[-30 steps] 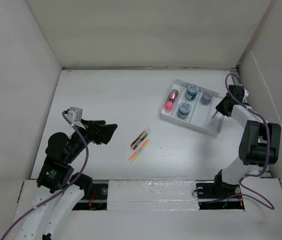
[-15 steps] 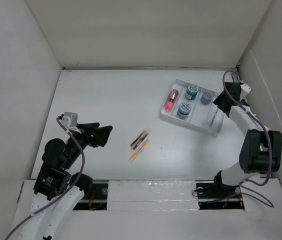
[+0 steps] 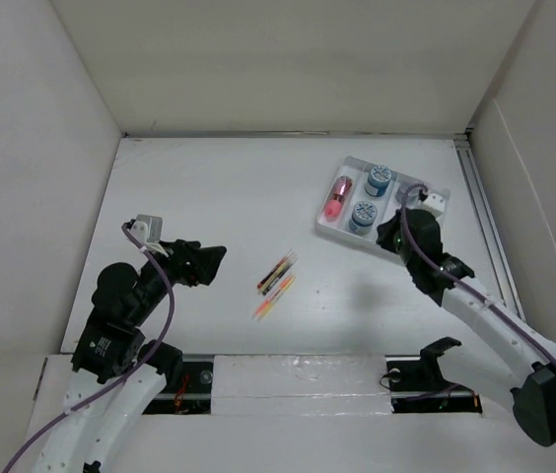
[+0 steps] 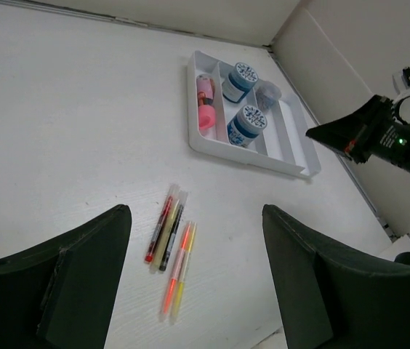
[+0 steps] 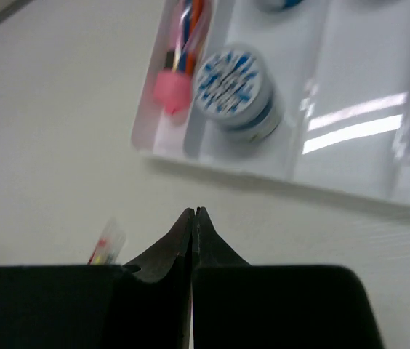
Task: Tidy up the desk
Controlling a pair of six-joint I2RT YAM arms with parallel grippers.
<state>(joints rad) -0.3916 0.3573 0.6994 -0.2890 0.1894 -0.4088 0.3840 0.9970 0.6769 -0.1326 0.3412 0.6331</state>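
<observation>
Reaching for the pens (image 3: pixel 276 281) on the table (image 3: pixel 209 187), spread your clenched, empty right claw (image 5: pixel 193 212) before descending. Your left claw (image 3: pixel 214 258) hangs released and empty. Aim for the tray (image 3: pixel 332 235).

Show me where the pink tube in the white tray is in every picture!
Top external: pink tube right of middle, upper half, in the white tray's left slot.
Left wrist: top middle, same slot.
Right wrist: top, left of middle, pink end pointing down.
Shared landmark: the blue-lidded jar beside it.
</observation>
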